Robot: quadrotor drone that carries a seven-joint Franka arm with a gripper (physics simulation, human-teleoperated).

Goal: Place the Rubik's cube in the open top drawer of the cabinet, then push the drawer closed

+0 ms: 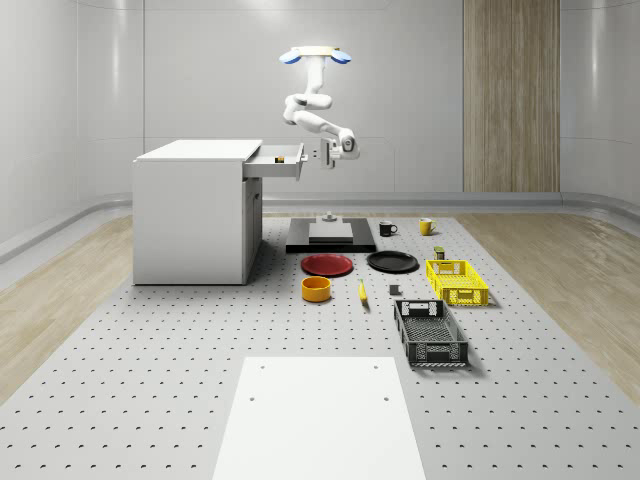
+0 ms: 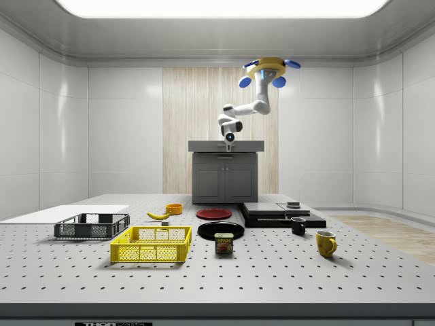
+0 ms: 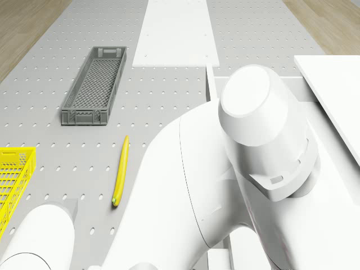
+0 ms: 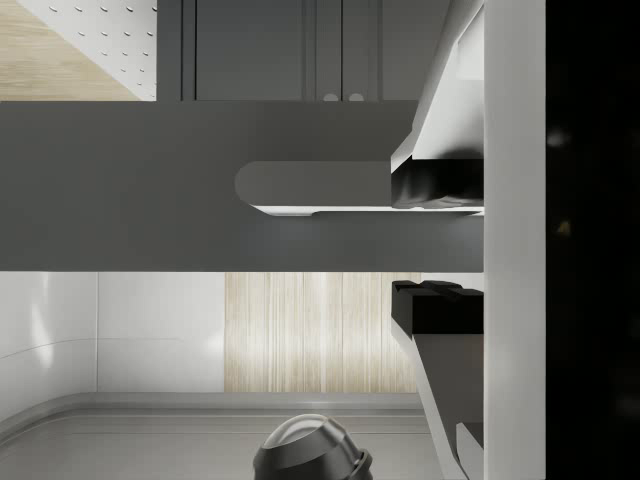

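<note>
The white cabinet [image 1: 195,210] stands at the whole-scene view's left with its top drawer [image 1: 290,166] pulled out. A small multicoloured object, apparently the Rubik's cube [image 1: 280,157], lies inside the drawer. The drone [image 1: 315,56] hovers high above the black platform, just beyond the drawer's front. Its arm bends down so that my gripper [image 1: 317,153] sits level with the drawer front and points at it. In the wrist view the grey drawer front [image 4: 150,185] and its handle [image 4: 300,188] are close ahead. My gripper [image 4: 437,245] is open, holding nothing.
On the table in front of the cabinet lie a black platform [image 1: 330,236], a red plate [image 1: 327,264], a black plate [image 1: 392,262], an orange bowl [image 1: 316,289], a banana [image 1: 362,292], a yellow crate [image 1: 457,282], a grey crate [image 1: 430,332] and two mugs [image 1: 388,228].
</note>
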